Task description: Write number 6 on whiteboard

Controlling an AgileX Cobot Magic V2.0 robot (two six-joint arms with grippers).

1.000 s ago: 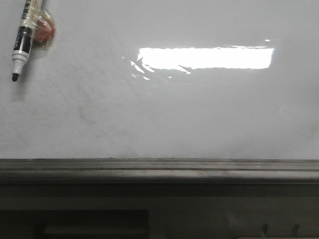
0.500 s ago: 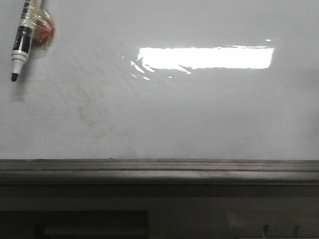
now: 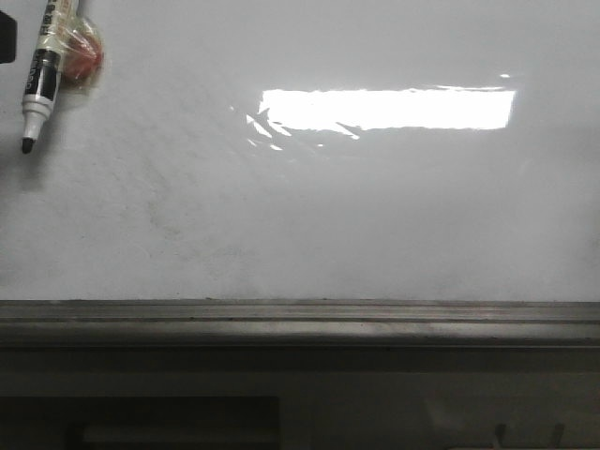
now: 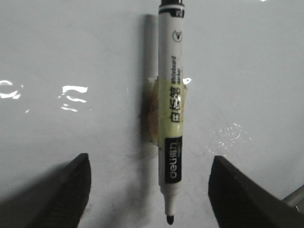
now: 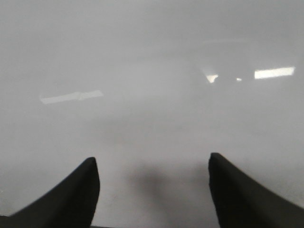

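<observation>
The whiteboard [image 3: 328, 216] fills the front view, glossy white-grey with faint smudges. No number 6 or other drawn line shows on it. A white uncapped marker [image 3: 39, 80] with a black label hangs tip down at the board's upper left, taped to a red round magnet [image 3: 82, 58]. In the left wrist view the marker [image 4: 172, 118] lies between the fingers of my left gripper [image 4: 149, 164], which is open and not touching it. A dark finger [image 3: 6, 37] shows at the front view's left edge. My right gripper [image 5: 152, 161] is open and empty over bare board.
A bright rectangular light reflection [image 3: 384, 108] lies on the board's upper middle. A grey metal rail [image 3: 300, 323] runs along the board's bottom edge, with dark furniture below it.
A dark part of the left gripper has come into the front view at the top left edge, beside the marker. The marker and board look unchanged.
</observation>
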